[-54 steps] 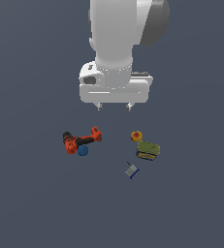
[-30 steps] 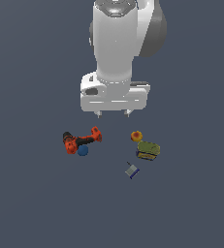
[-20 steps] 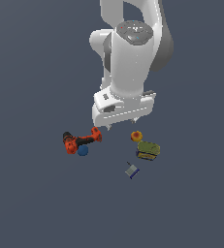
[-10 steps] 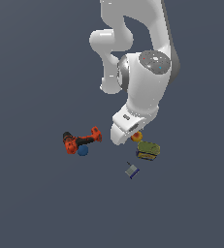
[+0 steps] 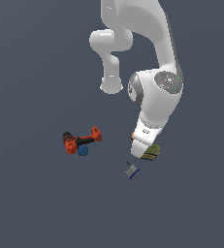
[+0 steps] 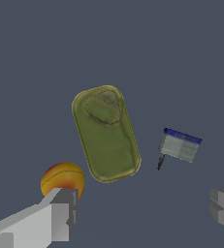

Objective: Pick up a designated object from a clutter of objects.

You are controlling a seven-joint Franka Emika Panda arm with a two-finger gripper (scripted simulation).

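Plenty of bare floor round the olive-yellow box (image 6: 105, 134); orange round object close beside. Gripper (image 6: 145, 213) hovering right above, tilted, jaws spread wide, gripping nothing.

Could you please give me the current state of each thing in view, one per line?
Gripper: open, above the box, holding nothing.
Box: lying flat, olive top up, ungrasped.
Round object: resting beside the box, partly behind one finger.
Grey-blue block: resting apart from the box.
Drill: lying on its side.
Blue ball: resting against the drill.
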